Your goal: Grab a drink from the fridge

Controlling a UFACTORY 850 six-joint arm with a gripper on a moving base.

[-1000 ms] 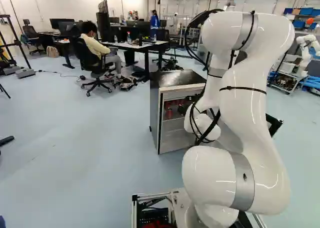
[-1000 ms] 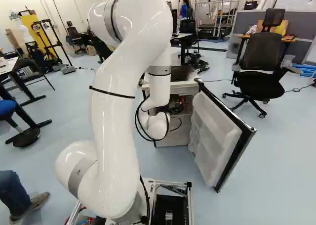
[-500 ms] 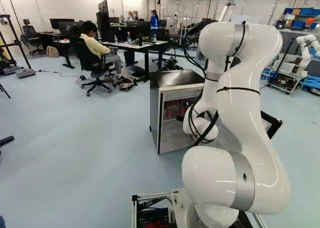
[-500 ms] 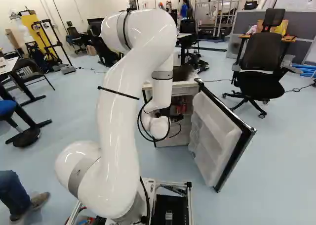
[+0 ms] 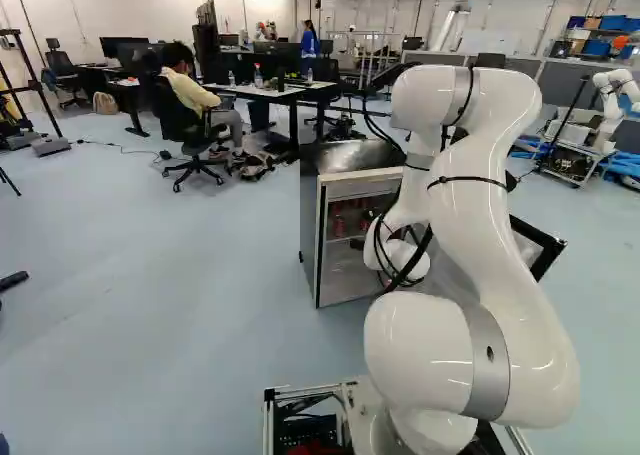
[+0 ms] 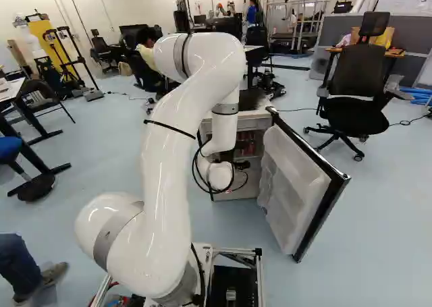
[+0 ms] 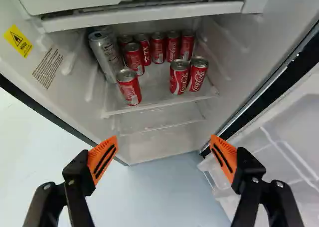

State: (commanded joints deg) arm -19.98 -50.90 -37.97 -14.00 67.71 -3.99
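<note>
Several red cans [image 7: 158, 47] stand on the shelf [image 7: 157, 96] inside your open fridge [image 5: 312, 225], ahead of your gripper [image 6: 241, 164] in the wrist view. Its jaws are spread wide apart, with the orange pads [image 7: 102, 159] facing each other and the floor [image 7: 169, 182] showing between them. Three of those drinks are nearest you: one can [image 7: 129, 90] towards the wall with the yellow label [image 7: 18, 40], and a pair [image 7: 179, 78] close together towards the door side. You also have a tall silver can [image 7: 105, 57] along the labelled wall, just behind that single red one. A white panel [image 7: 139, 17] runs above the drinks. You see the door [image 6: 293, 185] swung open beside the fridge in the right base view, where a black chair [image 6: 354, 81] stands beyond it. Your arm [image 6: 172, 158] reaches towards the fridge's open front.
</note>
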